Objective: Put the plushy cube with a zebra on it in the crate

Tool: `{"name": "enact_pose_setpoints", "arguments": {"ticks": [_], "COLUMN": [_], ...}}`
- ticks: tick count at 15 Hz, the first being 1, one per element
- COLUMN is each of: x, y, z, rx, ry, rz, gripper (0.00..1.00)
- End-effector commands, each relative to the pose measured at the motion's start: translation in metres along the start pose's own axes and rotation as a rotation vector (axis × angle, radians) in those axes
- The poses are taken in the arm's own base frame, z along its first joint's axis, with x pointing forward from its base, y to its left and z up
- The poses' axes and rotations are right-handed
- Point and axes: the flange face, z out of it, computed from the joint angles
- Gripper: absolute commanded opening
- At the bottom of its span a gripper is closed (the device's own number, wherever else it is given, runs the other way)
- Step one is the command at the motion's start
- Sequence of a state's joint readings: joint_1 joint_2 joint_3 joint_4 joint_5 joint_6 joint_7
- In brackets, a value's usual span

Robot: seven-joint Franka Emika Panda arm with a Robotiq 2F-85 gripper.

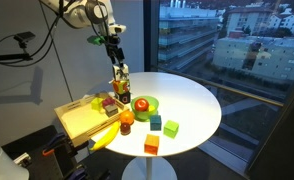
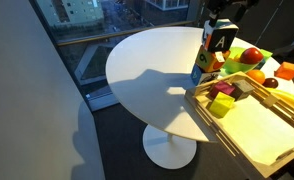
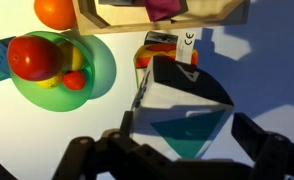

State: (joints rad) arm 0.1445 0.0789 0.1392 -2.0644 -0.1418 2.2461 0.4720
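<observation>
City windows were seen behind a round white counter [image 1: 192,100]. The plushy cube with a zebra [image 3: 187,108] was beneath the open claw [image 3: 183,140], raised off the counter at lower centre of the wrist view. The crate [image 3: 217,12] was seen along the top edge, with an orange plush cube [image 3: 172,48] lying between them.

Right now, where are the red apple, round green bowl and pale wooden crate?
Red apple [image 3: 32,57], wrist view, its middle.
Round green bowl [image 3: 102,70], wrist view, its right side.
Pale wooden crate [image 2: 252,130], an exterior view, bare floor.
</observation>
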Motion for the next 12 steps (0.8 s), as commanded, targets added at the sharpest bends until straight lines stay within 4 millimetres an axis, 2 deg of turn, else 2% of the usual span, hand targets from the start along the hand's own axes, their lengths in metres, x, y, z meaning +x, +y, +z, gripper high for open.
{"name": "enact_pose_setpoints", "arguments": {"ticks": [1,7,8,9,12], "x": [0.007,0.006,0.006,0.005,0.004], "y": [-0.004,-0.001,-0.001,0.0,0.001], "z": [0.0,0.012,0.014,0.016,0.013], "rx": [-0.033,-0.04,-0.041,-0.039,-0.028], "ry": [0.024,0.003,0.0,-0.004,-0.006], "rz": [0.014,0.001,-0.001,-0.003,-0.009], "gripper": [1.0,1.0,0.75,0.72,0.49]}}
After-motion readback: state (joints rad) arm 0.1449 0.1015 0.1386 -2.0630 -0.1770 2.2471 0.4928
